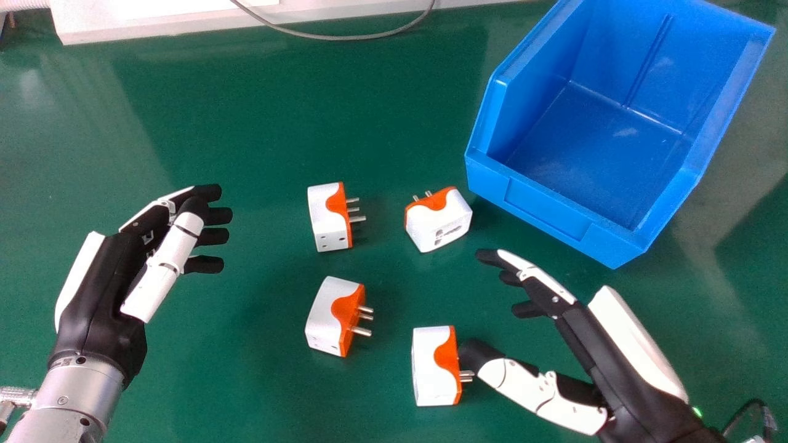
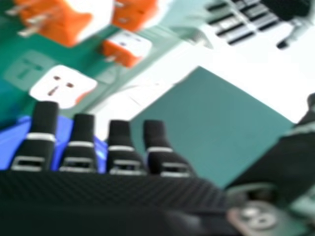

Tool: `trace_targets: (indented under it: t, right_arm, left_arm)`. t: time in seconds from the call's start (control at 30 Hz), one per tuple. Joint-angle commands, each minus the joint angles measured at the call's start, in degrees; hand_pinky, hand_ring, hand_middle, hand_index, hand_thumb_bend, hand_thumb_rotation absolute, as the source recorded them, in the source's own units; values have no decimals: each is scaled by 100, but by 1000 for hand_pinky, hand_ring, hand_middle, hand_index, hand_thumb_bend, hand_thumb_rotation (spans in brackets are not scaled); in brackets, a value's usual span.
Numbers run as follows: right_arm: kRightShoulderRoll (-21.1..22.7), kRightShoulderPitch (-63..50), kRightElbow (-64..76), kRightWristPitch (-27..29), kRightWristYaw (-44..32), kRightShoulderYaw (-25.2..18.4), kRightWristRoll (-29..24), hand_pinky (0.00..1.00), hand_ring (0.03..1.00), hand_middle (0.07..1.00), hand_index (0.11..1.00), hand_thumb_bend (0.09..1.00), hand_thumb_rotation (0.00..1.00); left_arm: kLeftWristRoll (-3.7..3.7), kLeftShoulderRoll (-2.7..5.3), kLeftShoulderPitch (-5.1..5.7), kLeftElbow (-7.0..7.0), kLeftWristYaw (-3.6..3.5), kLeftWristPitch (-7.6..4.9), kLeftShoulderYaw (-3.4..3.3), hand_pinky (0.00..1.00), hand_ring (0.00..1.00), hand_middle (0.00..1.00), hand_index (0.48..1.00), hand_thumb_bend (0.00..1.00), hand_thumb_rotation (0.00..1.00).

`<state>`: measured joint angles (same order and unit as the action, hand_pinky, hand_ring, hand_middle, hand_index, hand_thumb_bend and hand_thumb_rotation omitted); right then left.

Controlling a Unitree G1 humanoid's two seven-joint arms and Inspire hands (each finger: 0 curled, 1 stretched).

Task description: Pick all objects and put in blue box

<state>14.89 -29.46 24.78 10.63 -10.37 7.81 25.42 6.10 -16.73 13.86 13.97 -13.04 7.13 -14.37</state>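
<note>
Glossy green spreads across the whole table [image 1: 234,117], with a pale ledge [image 1: 172,23] along its far side and a grey cable [image 1: 345,38] drooping over that edge. The right robot hand [image 1: 591,351] is wide open, its fingers stretched out nearly straight and its thumb spread well away from them, with nothing in its hold. Just off the thumb's tip sits the near right adapter [image 1: 428,369], its pins aimed at that thumb; whether they touch, I can't tell. The far right adapter [image 1: 440,224] lies beyond the fingertips, a little to their left, close by the front of the blue box [image 1: 548,212]. Farther left, between the two hands, are the far left adapter [image 1: 326,215] and the near left adapter [image 1: 323,314], both apart from any finger. All four are chunky white blocks with an orange pin face, the orange running in a rounded tongue onto the white, and shiny metal pins poking out. Dark socket slots mark the white end of the far right one, whose pins point toward the pale ledge. Over at the left, the left robot hand [image 1: 111,283] is loosely open above the table and carries nothing.
</note>
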Motion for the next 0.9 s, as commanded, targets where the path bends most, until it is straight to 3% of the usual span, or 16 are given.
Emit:
trace_targets:
  t: [0.0, 0.27, 0.7, 0.87]
  right_arm:
    - [-54, 12, 216, -108, 65, 74, 86, 786, 888, 914, 888, 449, 729]
    - [-120, 119, 305, -593, -37, 242, 214, 774, 887, 915, 892, 501, 650]
    - [349, 725, 374, -1225, -522, 435, 920, 768, 888, 913, 886, 776, 340]
    - [645, 1008, 187, -1202, -651, 492, 1183, 772, 887, 914, 889, 790, 322]
  left_arm:
    - [4, -41, 43, 190, -2, 8, -19, 651, 746, 759, 783, 404, 755]
    - [30, -74, 11, 126, -30, 33, -60, 653, 746, 759, 784, 410, 760]
    - [27, -105, -22, 266, -40, 229, -89, 656, 747, 760, 787, 410, 771]
    - [-14, -101, -41, 325, -8, 279, -83, 657, 748, 759, 787, 409, 773]
